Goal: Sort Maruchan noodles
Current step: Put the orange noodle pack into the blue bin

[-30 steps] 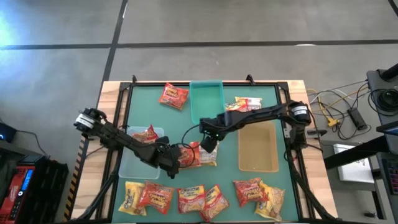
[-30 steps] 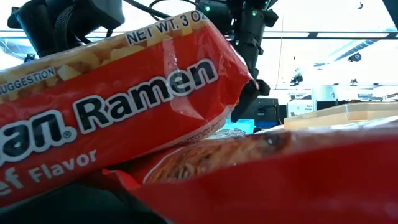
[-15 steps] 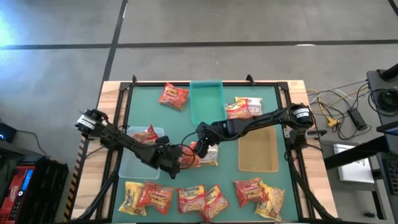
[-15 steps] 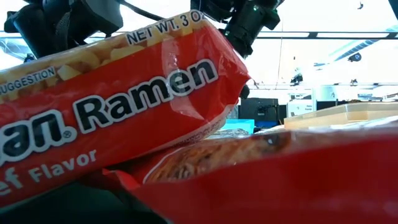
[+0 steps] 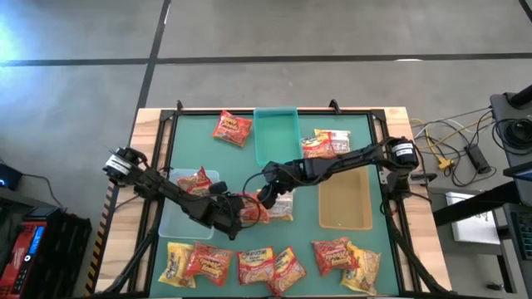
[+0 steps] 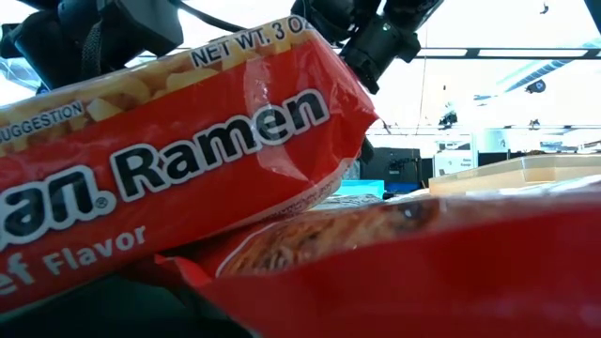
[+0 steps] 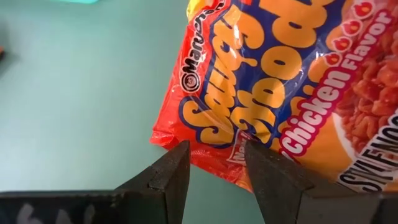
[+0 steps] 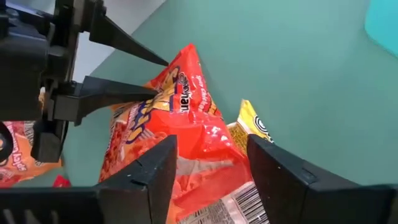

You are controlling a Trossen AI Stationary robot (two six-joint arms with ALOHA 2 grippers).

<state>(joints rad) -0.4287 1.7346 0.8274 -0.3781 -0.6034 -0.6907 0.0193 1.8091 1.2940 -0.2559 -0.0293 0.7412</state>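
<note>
Below centre of the high view, both claws are meeting over one red packet [image 5: 258,209]: left claw [image 5: 238,214] part open around its corner, right claw [image 5: 264,198] spread astride it, closer along its long axis.

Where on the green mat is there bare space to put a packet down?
Bare green mat lies between the red packet near the far edge and the clear plastic bin. The near edge is crowded with a row of red and yellow ramen packets. The centre is taken: both arms meet over an orange-red packet.
</note>
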